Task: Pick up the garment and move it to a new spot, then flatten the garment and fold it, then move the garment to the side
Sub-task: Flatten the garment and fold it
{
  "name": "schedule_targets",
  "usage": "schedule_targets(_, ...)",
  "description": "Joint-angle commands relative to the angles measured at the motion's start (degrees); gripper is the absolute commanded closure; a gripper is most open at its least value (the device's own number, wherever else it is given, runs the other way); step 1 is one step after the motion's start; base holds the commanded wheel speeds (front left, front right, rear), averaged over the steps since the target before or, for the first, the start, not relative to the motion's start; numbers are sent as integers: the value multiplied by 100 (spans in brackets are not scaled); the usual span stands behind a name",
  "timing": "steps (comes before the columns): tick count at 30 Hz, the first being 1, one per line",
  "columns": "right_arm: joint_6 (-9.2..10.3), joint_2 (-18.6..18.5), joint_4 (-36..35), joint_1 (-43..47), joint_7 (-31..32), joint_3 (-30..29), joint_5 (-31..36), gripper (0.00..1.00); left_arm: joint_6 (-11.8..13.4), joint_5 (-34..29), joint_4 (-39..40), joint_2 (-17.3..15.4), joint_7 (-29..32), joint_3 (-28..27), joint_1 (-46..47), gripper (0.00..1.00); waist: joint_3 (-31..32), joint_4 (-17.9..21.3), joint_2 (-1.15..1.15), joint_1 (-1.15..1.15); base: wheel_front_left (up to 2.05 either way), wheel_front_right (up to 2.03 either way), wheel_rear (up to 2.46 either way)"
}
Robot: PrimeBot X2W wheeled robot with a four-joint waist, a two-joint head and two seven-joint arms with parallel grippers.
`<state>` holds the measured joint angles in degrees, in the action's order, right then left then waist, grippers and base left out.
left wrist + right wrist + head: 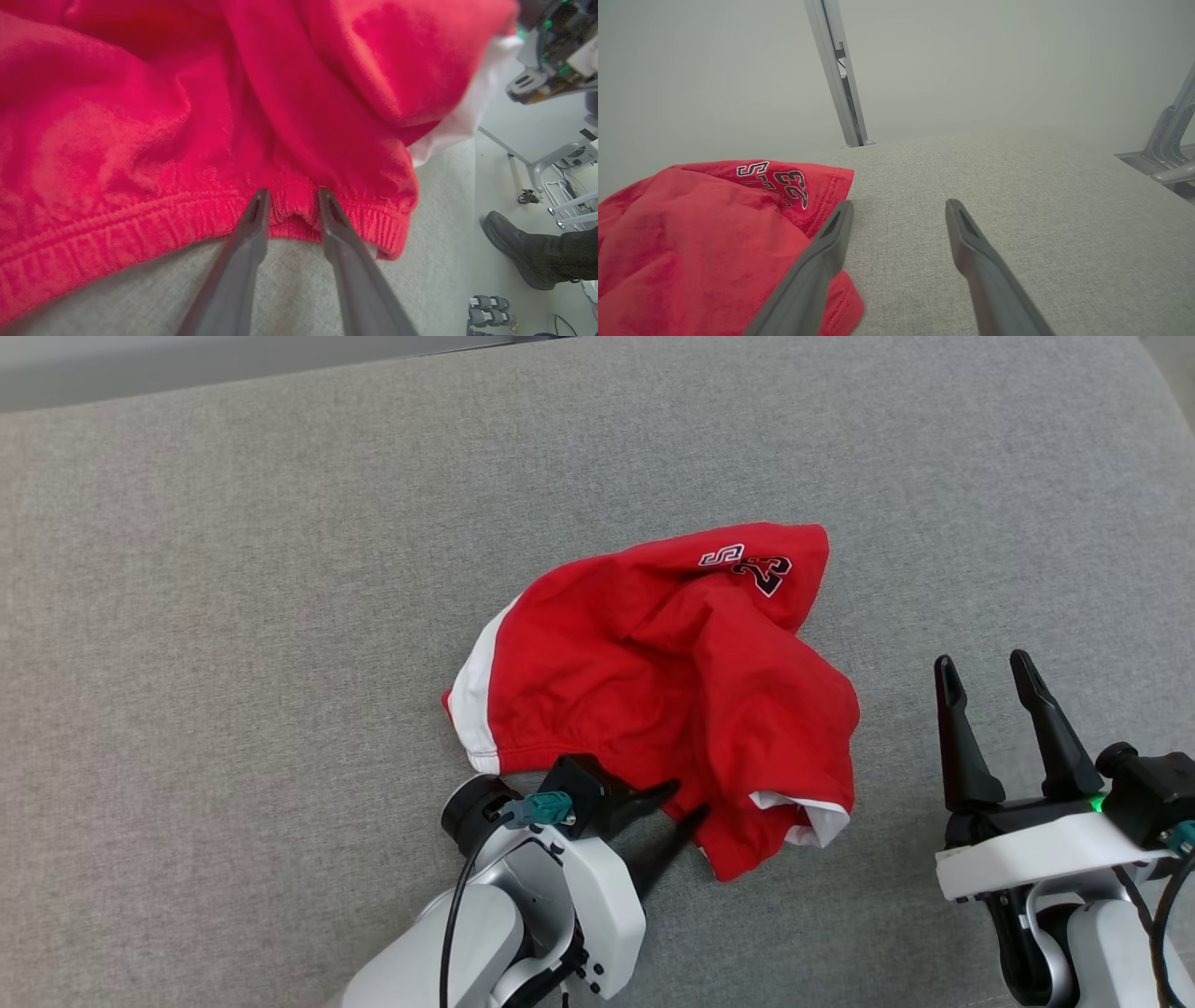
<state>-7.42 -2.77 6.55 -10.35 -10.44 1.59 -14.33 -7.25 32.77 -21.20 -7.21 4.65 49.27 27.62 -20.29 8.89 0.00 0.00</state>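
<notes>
A red garment [653, 672] with white side trim and a printed number lies crumpled near the middle of the grey cloth-covered surface [233, 616]. My left gripper [684, 800] reaches its near edge from below. In the left wrist view the two fingers of the left gripper [293, 193] stand apart, straddling a bunched bit of the garment's elastic waistband [289, 217]. My right gripper [985, 663] hovers open to the right of the garment, nothing between its fingers. In the right wrist view the right gripper [899, 203] points over bare surface, with the garment [691, 233] at its left.
Grey surface stretches wide to the left and behind the garment. Past its edge, the left wrist view shows a person's dark shoe [518, 247] on the floor and metal frame legs [537, 163]. A metal post [838, 74] rises beyond the far edge.
</notes>
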Motion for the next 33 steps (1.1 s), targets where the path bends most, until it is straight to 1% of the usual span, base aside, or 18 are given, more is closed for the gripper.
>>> schedule_targets(1,-12,-27,28,-115,-62,-14,-55,0,-18,26,-103,-33,-54,33,123,100,-16,32,0,0,0,0,0)
schedule_targets(7,-13,-26,99,-68,-125,-65,-75,0,-11,44,-203,-113,-382,-44,278,100,30,9,0,0,0,0,0)
schedule_targets(9,-13,-26,114,-80,-127,-87,-84,0,44,27,-145,-172,-499,-121,281,100,50,-25,0,0,0,0,0)
schedule_targets(13,-13,-26,118,-102,-131,-128,-72,0,241,83,125,-413,-720,-403,232,100,123,-122,0,0,0,0,0)
schedule_targets(18,-13,-28,54,-59,-45,-165,-47,0,630,177,684,-878,-805,-855,36,100,239,-289,0,0,0,0,0)
schedule_targets(19,-13,-28,35,-60,-18,-171,-35,0,794,242,934,-1079,-792,-1058,-58,100,271,-359,0,0,0,0,0)
schedule_targets(24,-12,-30,-14,-59,75,-191,-18,0,1212,413,1548,-1615,-723,-1548,-414,100,337,-529,0,0,0,0,0)
schedule_targets(25,-12,-30,-14,-59,75,-191,-18,0,1212,413,1548,-1615,-723,-1548,-414,100,337,-529,0,0,0,0,0)
schedule_targets(26,-13,-30,-47,-61,95,-208,-1,0,1400,437,1829,-1850,-713,-1755,-571,100,343,-589,0,0,0,0,0)
schedule_targets(27,-13,-30,-65,-57,115,-218,0,0,1483,448,1953,-1968,-678,-1832,-654,100,346,-618,0,0,0,0,0)
schedule_targets(28,-13,-30,-65,-57,115,-218,0,0,1483,448,1953,-1968,-678,-1832,-654,100,346,-618,0,0,0,0,0)
schedule_targets(33,-13,-30,-113,-57,161,-243,18,0,1976,431,2649,-2447,-653,-2280,-1054,100,351,-717,0,0,0,0,0)
